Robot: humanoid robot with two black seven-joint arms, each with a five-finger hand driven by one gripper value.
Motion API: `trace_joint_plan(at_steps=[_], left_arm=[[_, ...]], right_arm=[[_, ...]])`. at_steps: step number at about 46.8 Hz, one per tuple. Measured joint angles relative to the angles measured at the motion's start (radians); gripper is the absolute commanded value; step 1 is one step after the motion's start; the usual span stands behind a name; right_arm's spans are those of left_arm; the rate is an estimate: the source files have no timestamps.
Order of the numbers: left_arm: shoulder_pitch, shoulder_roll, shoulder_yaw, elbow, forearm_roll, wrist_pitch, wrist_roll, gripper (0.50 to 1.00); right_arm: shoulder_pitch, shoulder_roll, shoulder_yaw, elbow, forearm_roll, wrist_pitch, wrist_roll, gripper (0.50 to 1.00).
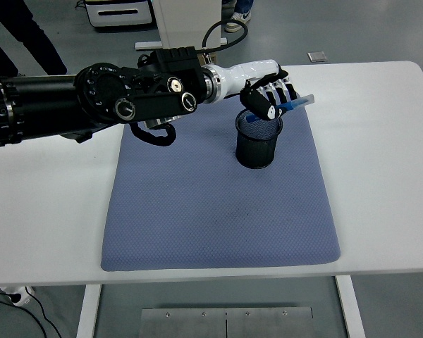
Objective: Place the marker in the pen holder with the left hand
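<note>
A black mesh pen holder (257, 144) stands upright on the blue-grey mat (211, 211), toward its far right. My left hand (271, 95) reaches in from the left and hovers just above and behind the holder's rim. Its fingers are curled on a blue and white marker (290, 105). The marker lies tilted, its blue end dipping down at the holder's mouth and its white end pointing up to the right. The right arm is not in view.
The mat lies in the middle of the white table (388, 141). A small grey square object (316, 56) lies on the floor beyond the table's far edge. A person's legs (17, 35) stand beyond the table at top left.
</note>
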Motion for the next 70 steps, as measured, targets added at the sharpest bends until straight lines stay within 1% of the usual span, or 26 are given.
trace_joint_plan(at_steps=[2,11,15,18,19,20,24,29,33,36,42,43,44,45,47,51,53,54,57,59,65,68,70], left_arm=[[0.007,-0.004,0.000,0.005,-0.020,0.010,-0.009,0.500],[0.030,-0.006,0.000,0.010,-0.103,0.013,-0.024,0.500],[0.037,-0.007,-0.001,0.016,-0.143,0.016,-0.046,0.500],[0.040,-0.008,-0.001,0.017,-0.170,0.024,-0.057,0.500],[0.041,-0.011,-0.001,0.017,-0.177,0.030,-0.059,0.511],[0.042,-0.012,-0.001,0.017,-0.184,0.038,-0.061,0.511],[0.053,-0.013,-0.001,0.017,-0.190,0.058,-0.062,0.572],[0.059,-0.014,-0.001,0.017,-0.191,0.062,-0.064,0.628],[0.061,-0.013,-0.001,0.017,-0.191,0.062,-0.071,0.686],[0.061,-0.010,-0.001,0.017,-0.191,0.062,-0.075,0.707],[0.061,-0.003,-0.017,0.019,-0.193,0.062,-0.076,0.768],[0.060,-0.001,-0.019,0.020,-0.193,0.062,-0.076,0.768],[0.058,0.001,-0.023,0.024,-0.192,0.062,-0.076,0.803],[0.057,0.001,-0.024,0.025,-0.192,0.062,-0.077,0.812],[0.056,0.002,-0.025,0.025,-0.192,0.061,-0.077,0.856],[0.053,0.004,-0.032,0.029,-0.193,0.061,-0.077,0.924],[0.052,0.006,-0.042,0.036,-0.195,0.062,-0.077,0.988],[0.052,0.007,-0.047,0.042,-0.197,0.062,-0.078,1.000],[0.052,0.010,-0.066,0.060,-0.208,0.063,-0.080,1.000],[0.053,0.021,-0.087,0.073,-0.216,0.065,-0.093,1.000],[0.064,0.101,-0.147,0.088,-0.222,0.066,-0.143,1.000],[0.078,0.131,-0.158,0.098,-0.222,0.067,-0.154,1.000],[0.087,0.138,-0.159,0.106,-0.221,0.067,-0.155,1.000]], right_arm=[[0.000,0.000,0.000,0.000,0.000,0.000,0.000,1.000],[0.000,0.000,0.000,0.000,0.000,0.000,0.000,1.000],[0.000,0.000,0.000,0.000,0.000,0.000,0.000,1.000],[0.000,0.000,0.000,0.000,0.000,0.000,0.000,1.000],[0.000,0.000,0.000,0.000,0.000,0.000,0.000,1.000],[0.000,0.000,0.000,0.000,0.000,0.000,0.000,1.000],[0.000,0.000,0.000,0.000,0.000,0.000,0.000,1.000],[0.000,0.000,0.000,0.000,0.000,0.000,0.000,1.000],[0.000,0.000,0.000,0.000,0.000,0.000,0.000,1.000],[0.000,0.000,0.000,0.000,0.000,0.000,0.000,1.000],[0.000,0.000,0.000,0.000,0.000,0.000,0.000,1.000],[0.000,0.000,0.000,0.000,0.000,0.000,0.000,1.000],[0.000,0.000,0.000,0.000,0.000,0.000,0.000,1.000],[0.000,0.000,0.000,0.000,0.000,0.000,0.000,1.000],[0.000,0.000,0.000,0.000,0.000,0.000,0.000,1.000],[0.000,0.000,0.000,0.000,0.000,0.000,0.000,1.000],[0.000,0.000,0.000,0.000,0.000,0.000,0.000,1.000],[0.000,0.000,0.000,0.000,0.000,0.000,0.000,1.000],[0.000,0.000,0.000,0.000,0.000,0.000,0.000,1.000],[0.000,0.000,0.000,0.000,0.000,0.000,0.000,1.000],[0.000,0.000,0.000,0.000,0.000,0.000,0.000,1.000],[0.000,0.000,0.000,0.000,0.000,0.000,0.000,1.000],[0.000,0.000,0.000,0.000,0.000,0.000,0.000,1.000]])
